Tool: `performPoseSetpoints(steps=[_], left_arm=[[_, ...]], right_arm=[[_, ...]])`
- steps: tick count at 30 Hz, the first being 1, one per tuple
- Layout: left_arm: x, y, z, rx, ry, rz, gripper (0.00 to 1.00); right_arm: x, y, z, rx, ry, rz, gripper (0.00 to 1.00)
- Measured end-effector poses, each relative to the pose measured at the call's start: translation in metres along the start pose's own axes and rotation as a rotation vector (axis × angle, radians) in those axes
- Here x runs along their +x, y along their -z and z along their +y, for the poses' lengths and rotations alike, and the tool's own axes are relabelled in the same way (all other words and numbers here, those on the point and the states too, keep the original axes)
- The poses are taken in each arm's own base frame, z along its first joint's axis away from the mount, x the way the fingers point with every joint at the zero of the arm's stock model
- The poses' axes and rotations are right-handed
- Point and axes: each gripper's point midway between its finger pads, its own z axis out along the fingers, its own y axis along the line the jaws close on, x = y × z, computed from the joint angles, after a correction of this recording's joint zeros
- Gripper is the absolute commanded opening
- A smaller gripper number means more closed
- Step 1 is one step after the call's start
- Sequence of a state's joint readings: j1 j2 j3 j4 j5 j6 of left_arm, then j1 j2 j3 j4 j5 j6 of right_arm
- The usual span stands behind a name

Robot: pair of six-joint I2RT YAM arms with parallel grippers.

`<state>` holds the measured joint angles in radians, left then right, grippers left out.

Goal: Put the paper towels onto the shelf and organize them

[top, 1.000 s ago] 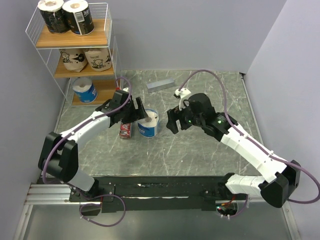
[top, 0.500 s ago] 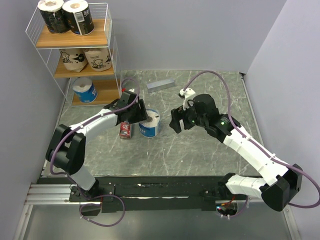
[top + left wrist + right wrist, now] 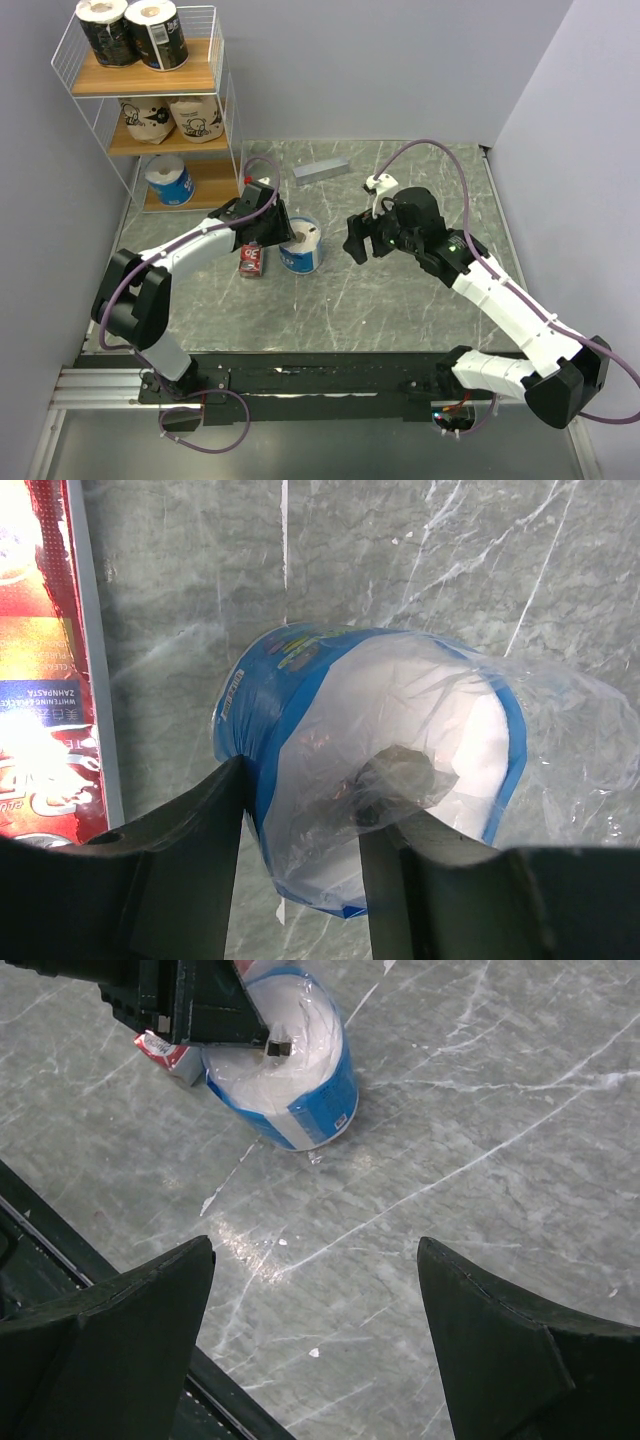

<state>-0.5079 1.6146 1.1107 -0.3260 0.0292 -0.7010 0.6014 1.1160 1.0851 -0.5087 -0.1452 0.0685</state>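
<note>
Pinching the upright roll [image 3: 400, 730] by its wall with my left gripper [image 3: 300, 800], shelf [image 3: 196, 80] off to its far left, right gripper [image 3: 315, 1270] spread wide.

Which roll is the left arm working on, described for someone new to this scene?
On the grey marble table, look just right of the flat red box, near the middle. The blue-and-white roll sits there, the only roll off the shelf, with the left claw pinching its wall.
</note>
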Motion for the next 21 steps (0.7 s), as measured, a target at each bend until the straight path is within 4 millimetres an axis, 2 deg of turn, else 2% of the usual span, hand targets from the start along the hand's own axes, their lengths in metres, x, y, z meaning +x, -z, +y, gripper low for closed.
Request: performPoseSetpoints(steps=[5,9,14,16,19,21], left_arm=[[0.000,0.000,0.000,0.000,0.000,0.000,0.36],[-0.001,0.003,0.000,-0.001,0.000,-0.005,0.34],[-0.013,0.023,-0.001,0.005,0.008,-0.038,0.33],[-0.027,0.038,-0.003,0.018,0.021,-0.071,0.33],[-0.060,0.061,-0.003,0.040,0.057,-0.150,0.32],[-0.082,0.075,0.009,0.036,0.090,-0.210,0.32]], right_arm=[[-0.002,0.003,-0.001,0.005,0.008,-0.010,0.89],[-0.005,0.009,-0.001,0.008,0.011,-0.027,0.90],[-0.008,0.014,-0.001,0.011,0.019,-0.042,0.89],[-0.008,0.015,-0.002,0.013,0.021,-0.045,0.90],[-0.009,0.015,-0.002,0.014,0.025,-0.046,0.90],[-0.009,0.015,-0.003,0.014,0.028,-0.047,0.89]])
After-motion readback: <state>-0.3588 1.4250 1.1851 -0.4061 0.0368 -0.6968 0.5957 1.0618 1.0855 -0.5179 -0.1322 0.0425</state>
